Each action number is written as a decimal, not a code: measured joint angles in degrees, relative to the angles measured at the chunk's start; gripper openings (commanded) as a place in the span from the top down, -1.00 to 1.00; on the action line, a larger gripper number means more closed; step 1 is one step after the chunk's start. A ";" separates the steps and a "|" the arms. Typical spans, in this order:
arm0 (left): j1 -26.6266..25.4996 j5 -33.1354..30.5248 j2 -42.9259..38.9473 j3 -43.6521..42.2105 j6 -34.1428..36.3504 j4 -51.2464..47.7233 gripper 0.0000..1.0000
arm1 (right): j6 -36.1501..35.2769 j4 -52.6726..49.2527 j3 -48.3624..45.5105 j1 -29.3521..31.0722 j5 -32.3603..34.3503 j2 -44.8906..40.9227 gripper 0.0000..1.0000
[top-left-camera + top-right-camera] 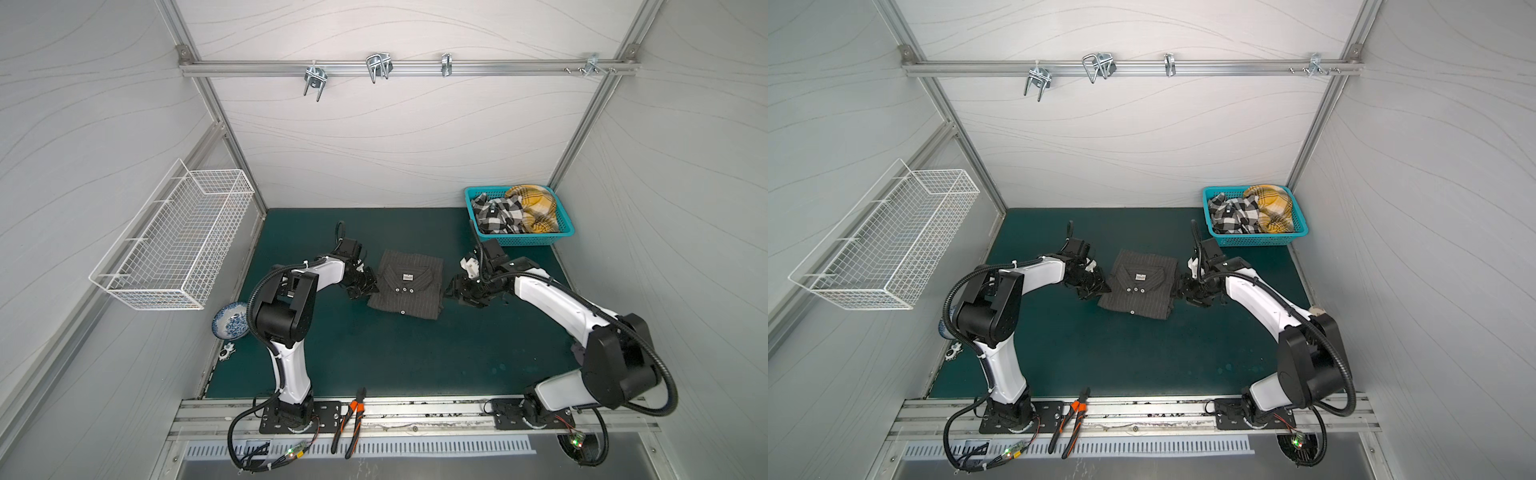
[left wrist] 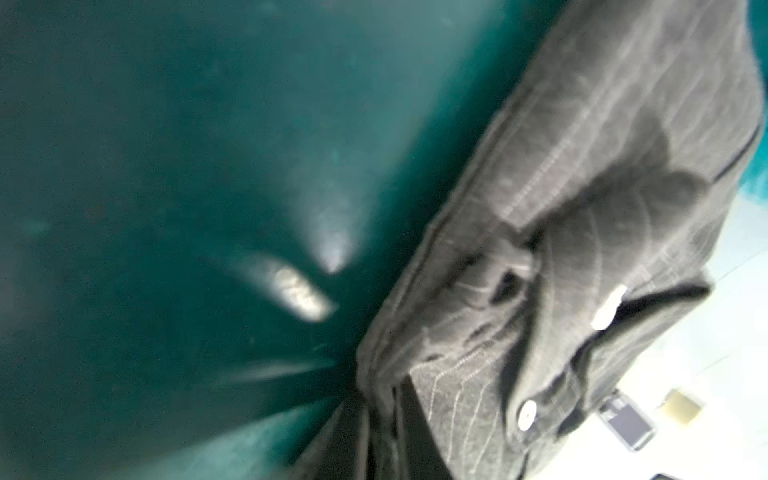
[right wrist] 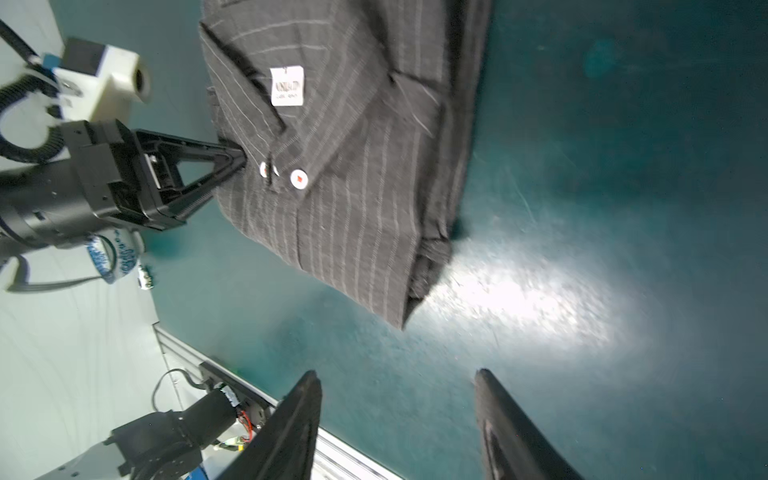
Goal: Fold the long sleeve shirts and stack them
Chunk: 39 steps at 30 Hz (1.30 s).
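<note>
Shirt: dark charcoal, pale pinstripes.

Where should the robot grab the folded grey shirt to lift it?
Pinch the grey shirt at its two side edges, coming in low from left and right. It lies flat and folded, so those layered edges are probably easiest to catch.

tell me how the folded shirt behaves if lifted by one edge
Probably floppy: the shirt is thin layered cloth, so folds may sag open. Likely light, being so flat. Cloth bunches by the left gripper, so pushing probably wrinkles it.
</note>
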 measured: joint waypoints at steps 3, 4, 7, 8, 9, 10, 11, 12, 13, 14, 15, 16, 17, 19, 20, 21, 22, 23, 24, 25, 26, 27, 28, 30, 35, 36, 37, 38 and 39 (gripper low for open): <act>0.00 -0.70 0.13 1.11 0.39 -1.40 1.00 | -0.22 -1.27 -1.53 -0.39 1.31 -1.68 -0.21; 0.02 -1.42 0.17 1.77 0.57 -2.29 1.00 | -0.24 -1.49 -1.90 -0.57 1.70 -2.14 -0.20; 0.66 -4.55 0.17 3.67 1.55 -4.87 1.00 | -0.26 -1.64 -2.73 -1.18 2.23 -3.41 -0.20; 1.25 -5.51 0.13 4.22 1.84 -5.66 1.00 | -0.26 -1.64 -3.06 -1.40 2.32 -4.00 -0.20; 2.05 -6.84 0.07 4.63 2.21 -6.51 1.00 | -0.26 -1.64 -3.34 -1.53 2.32 -4.42 -0.20; 3.37 -8.31 -0.09 5.05 2.54 -7.54 1.00 | -0.26 -1.60 -3.69 -1.62 2.34 -4.90 -0.20; 5.01 -10.03 -0.24 5.51 2.89 -8.68 1.00 | -0.26 -1.53 -4.04 -1.62 2.34 -5.27 -0.19; 6.69 -11.61 -0.39 5.90 3.28 -9.60 1.00 | -0.26 -1.44 -4.37 -1.62 2.34 -5.51 -0.19; 8.85 -13.64 -0.55 6.54 3.67 -10.75 1.00 | -0.26 -1.36 -4.76 -1.62 2.32 -5.60 -0.19; 10.95 -15.89 -0.57 7.34 4.35 -11.82 1.00 | -0.26 -1.18 -5.18 -1.64 2.29 -5.60 -0.19; 12.37 -17.59 -0.57 8.15 4.94 -12.66 1.00 | -0.26 -0.87 -5.64 -1.64 2.27 -5.60 -0.19; 14.21 -20.22 -0.48 9.51 6.03 -13.92 1.00 | -0.26 -0.63 -6.10 -1.73 2.19 -5.60 -0.19; 15.91 -22.71 -0.31 11.15 7.02 -15.19 1.00 | -0.26 -0.24 -6.54 -1.75 2.08 -5.60 -0.19; 18.18 -27.91 0.46 14.86 9.62 -16.92 1.00 | -0.26 0.79 -7.48 -1.77 1.73 -5.53 -0.18; 19.12 -31.01 1.22 17.29 11.37 -17.38 1.00 | -0.26 1.46 -7.98 -1.79 1.46 -5.46 -0.18; 19.63 -33.29 1.95 19.02 12.76 -17.55 1.00 | -0.26 2.01 -8.48 -1.84 1.20 -5.35 -0.17; 20.11 -36.44 3.08 21.18 14.36 -17.66 1.00 | -0.24 2.60 -9.03 -1.84 0.83 -5.22 -0.17; 20.79 -39.30 4.44 23.23 15.89 -17.68 1.00 | -0.20 3.32 -9.62 -1.86 0.46 -5.14 -0.17; 21.33 -41.18 5.46 24.61 16.98 -17.53 1.00 | -0.17 3.87 -10.14 -1.86 0.09 -5.05 -0.17; 21.88 -43.36 6.78 26.08 18.40 -17.40 1.00 | -0.15 4.44 -10.60 -1.86 -0.31 -5.03 -0.17; 22.40 -45.29 8.11 27.34 19.82 -17.42 1.00 | -0.15 4.87 -10.99 -1.88 -0.72 -4.96 -0.17; 22.91 -46.90 9.22 28.35 20.94 -17.44 1.00 | -0.15 5.22 -11.23 -1.88 -0.98 -4.92 -0.17; 23.47 -48.59 10.36 29.38 22.08 -17.42 1.00 | -0.17 5.53 -11.41 -1.88 -1.29 -4.83 -0.17; 24.57 -51.17 12.26 31.12 24.04 -17.49 1.00 | -0.17 6.29 -11.69 -1.88 -1.75 -4.74 -0.16; 27.30 -56.33 15.56 35.60 28.30 -17.44 1.00 | -0.11 8.11 -11.74 -1.90 -3.26 -3.52 -0.15; 27.80 -56.96 15.87 36.33 28.85 -17.38 1.00 | -0.09 8.33 -11.74 -1.90 -3.43 -3.17 -0.15; 28.28 -57.55 16.09 36.96 29.44 -17.20 1.00 | -0.07 8.59 -11.74 -1.90 -3.76 -2.78 -0.15; 28.72 -58.21 16.37 37.64 29.92 -17.11 1.00 | -0.04 8.90 -11.78 -1.90 -3.98 -2.43 -0.15; 29.03 -58.69 16.76 38.53 30.34 -17.11 1.00 | -0.02 9.16 -11.82 -1.90 -4.20 -2.16 -0.15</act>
